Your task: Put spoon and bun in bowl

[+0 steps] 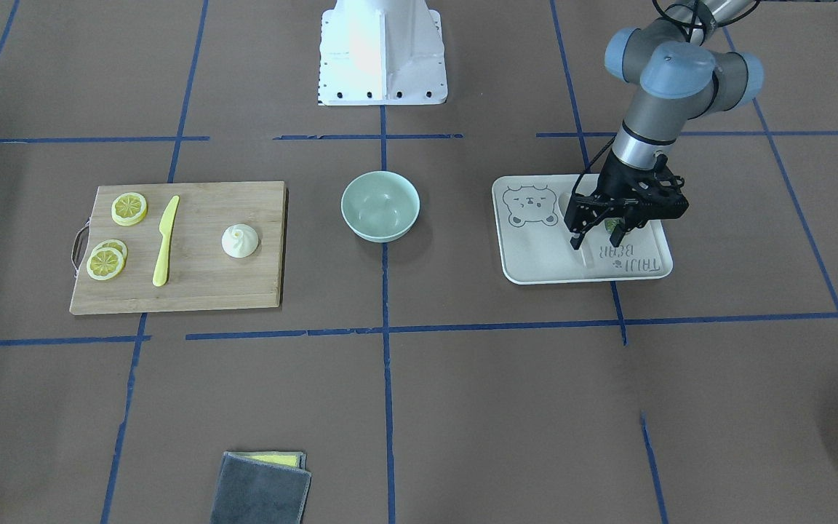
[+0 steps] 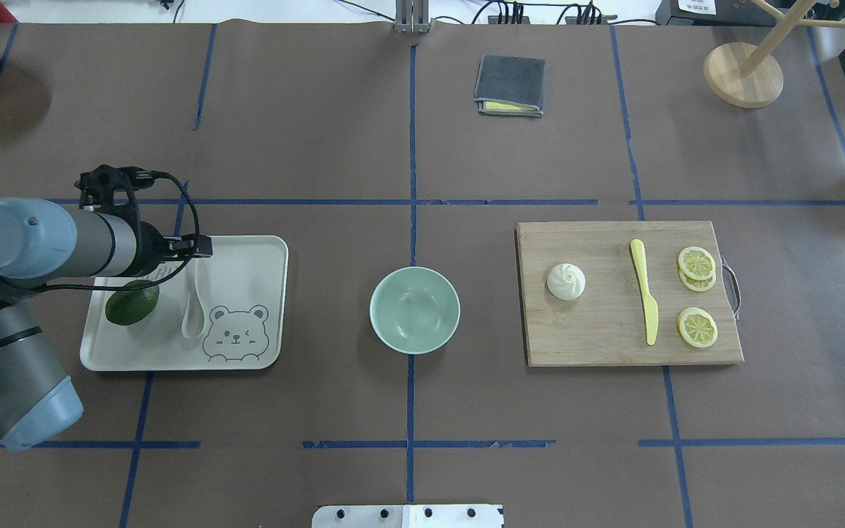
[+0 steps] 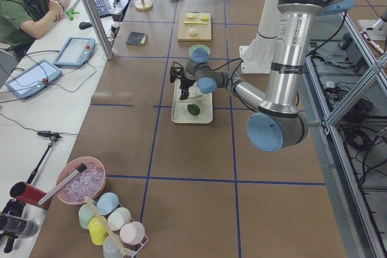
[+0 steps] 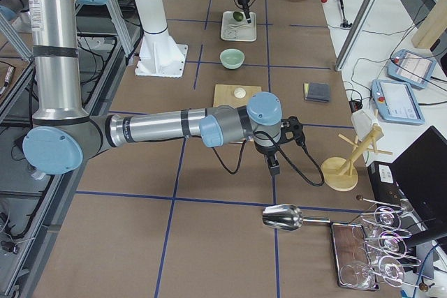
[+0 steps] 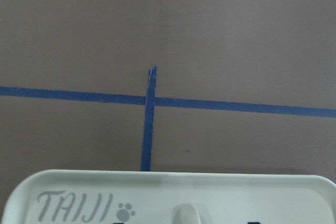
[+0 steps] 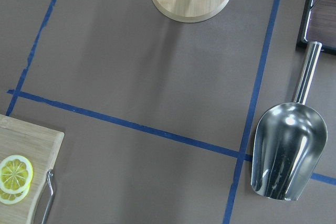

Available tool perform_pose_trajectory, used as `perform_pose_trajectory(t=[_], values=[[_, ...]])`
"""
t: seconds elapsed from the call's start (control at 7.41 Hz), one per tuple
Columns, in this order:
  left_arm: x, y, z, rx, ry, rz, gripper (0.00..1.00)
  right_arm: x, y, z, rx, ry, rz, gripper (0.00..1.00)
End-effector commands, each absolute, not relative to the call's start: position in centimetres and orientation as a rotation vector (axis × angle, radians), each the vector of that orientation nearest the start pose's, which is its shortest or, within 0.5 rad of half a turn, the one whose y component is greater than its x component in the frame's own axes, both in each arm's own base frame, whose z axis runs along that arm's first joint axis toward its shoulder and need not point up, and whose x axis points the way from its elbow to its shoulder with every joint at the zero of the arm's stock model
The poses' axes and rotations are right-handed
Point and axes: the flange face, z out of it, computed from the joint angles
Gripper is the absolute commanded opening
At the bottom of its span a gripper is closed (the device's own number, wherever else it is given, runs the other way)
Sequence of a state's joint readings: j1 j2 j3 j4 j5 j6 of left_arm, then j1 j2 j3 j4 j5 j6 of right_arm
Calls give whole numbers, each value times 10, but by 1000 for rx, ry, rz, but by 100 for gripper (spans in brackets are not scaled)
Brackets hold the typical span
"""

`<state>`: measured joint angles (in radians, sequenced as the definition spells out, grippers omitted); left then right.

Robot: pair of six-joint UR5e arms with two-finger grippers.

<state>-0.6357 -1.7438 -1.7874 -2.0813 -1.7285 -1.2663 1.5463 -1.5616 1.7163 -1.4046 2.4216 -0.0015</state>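
The off-white spoon [image 2: 193,315] lies on a white bear-print tray [image 2: 246,253], its scoop by the bear face and its handle pointing away from the robot. My left gripper [image 1: 598,244] is open and points down over the handle, one finger on each side, holding nothing. The handle tip shows in the left wrist view [image 5: 186,214]. The white pleated bun [image 2: 565,281] sits on the wooden cutting board [image 2: 598,337]. The mint-green bowl [image 2: 414,309] stands empty between tray and board. My right gripper [image 4: 272,165] shows only in the exterior right view, beyond the board; I cannot tell whether it is open or closed.
A green round fruit [image 2: 131,304] lies on the tray beside the spoon. A yellow knife [image 2: 644,290] and lemon slices [image 2: 696,262] share the board. A folded grey cloth [image 2: 510,85], a wooden stand [image 2: 743,73] and a metal scoop [image 6: 286,153] lie farther out.
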Motion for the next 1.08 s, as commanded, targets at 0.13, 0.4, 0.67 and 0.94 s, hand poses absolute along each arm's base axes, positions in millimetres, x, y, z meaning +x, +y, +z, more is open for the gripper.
perform_pose_trajectory(t=[0.13, 0.4, 0.67, 0.94], values=[[408, -431, 421, 259, 848, -234, 70, 46, -508, 558, 291, -848, -161, 100], [416, -424, 424, 250, 846, -219, 69, 46, -508, 558, 291, -848, -161, 100], [422, -418, 429, 240, 837, -208, 69, 46, -508, 559, 290, -848, -160, 100], [423, -418, 430, 253, 828, -212, 60, 46, -508, 559, 288, -849, -160, 100]])
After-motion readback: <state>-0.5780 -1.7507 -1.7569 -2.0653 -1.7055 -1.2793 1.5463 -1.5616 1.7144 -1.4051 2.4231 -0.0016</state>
